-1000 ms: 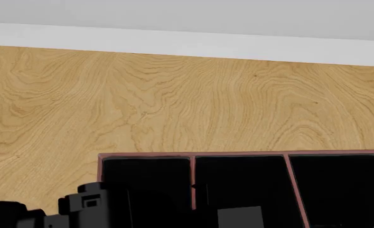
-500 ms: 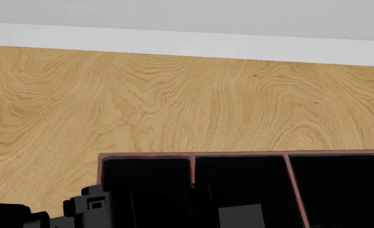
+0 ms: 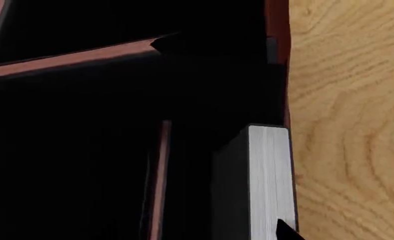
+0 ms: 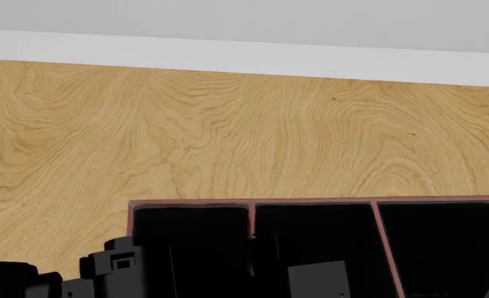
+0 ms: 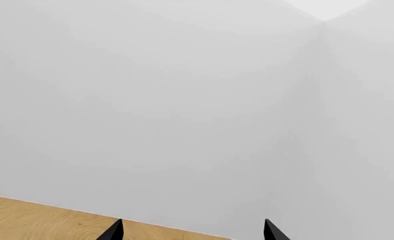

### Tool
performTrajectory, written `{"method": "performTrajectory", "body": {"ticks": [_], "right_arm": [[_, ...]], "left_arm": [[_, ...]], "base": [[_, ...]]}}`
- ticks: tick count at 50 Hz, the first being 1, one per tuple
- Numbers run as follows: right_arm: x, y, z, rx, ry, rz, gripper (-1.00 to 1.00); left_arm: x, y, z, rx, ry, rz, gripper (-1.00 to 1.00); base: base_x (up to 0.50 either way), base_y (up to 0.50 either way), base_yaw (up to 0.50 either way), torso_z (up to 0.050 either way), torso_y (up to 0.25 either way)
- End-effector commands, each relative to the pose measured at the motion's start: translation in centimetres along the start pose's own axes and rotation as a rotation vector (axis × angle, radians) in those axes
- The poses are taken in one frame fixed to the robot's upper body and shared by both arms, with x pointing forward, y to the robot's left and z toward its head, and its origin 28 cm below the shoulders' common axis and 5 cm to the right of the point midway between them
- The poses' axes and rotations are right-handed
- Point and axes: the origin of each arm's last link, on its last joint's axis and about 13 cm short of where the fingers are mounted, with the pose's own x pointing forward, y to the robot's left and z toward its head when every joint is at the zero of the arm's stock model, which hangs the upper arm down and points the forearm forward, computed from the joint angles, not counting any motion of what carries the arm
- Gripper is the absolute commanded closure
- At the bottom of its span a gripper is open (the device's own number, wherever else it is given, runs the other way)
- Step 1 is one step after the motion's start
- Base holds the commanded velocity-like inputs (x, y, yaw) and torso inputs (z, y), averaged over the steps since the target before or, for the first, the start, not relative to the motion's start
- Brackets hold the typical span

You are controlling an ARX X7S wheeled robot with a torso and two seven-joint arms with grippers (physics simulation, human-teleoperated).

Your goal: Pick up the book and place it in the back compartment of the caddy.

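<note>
Though only one black fingertip (image 3: 286, 231) of the left end effector shows, touching the pale page edge of the book (image 3: 267, 180), cannot tell there whether clamped or spread. Finds the book upright inside the caddy (image 3: 70, 59), long axis running along the caddy's reddish outer rim and just beside it, bare table (image 3: 350, 125) beyond. Cannot tell which cell. Leaves the right end effector (image 5: 193, 232) spread wide, empty, aimed at a wall, well away from the caddy; left arm plainly nearer. Offers little room: rim on one side, divider on the other. Probably calls for a straight, untilted lowering.
</note>
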Motion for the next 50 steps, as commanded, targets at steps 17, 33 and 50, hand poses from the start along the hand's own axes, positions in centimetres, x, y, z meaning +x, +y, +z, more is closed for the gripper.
{"method": "performTrajectory", "body": {"ticks": [17, 33, 50], "right_arm": [[-0.1, 0.1, 0.1, 0.000, -0.011, -0.002, -1.00], [0.1, 0.5, 1.3, -0.002, -0.027, -0.003, -1.00], [0.4, 0.7, 1.8, -0.003, -0.038, 0.002, -1.00]], "left_arm": [[-1.3, -0.6, 1.7, 0.041, -0.037, 0.014, -1.00], [-3.9, -0.2, 2.7, 0.076, -0.074, 0.062, -1.00], [-5.2, 0.4, 3.2, 0.102, -0.103, 0.109, -1.00]], "base": [[0.00, 0.00, 0.00, 0.000, 0.000], [0.00, 0.00, 0.00, 0.000, 0.000], [0.00, 0.00, 0.00, 0.000, 0.000]]}}
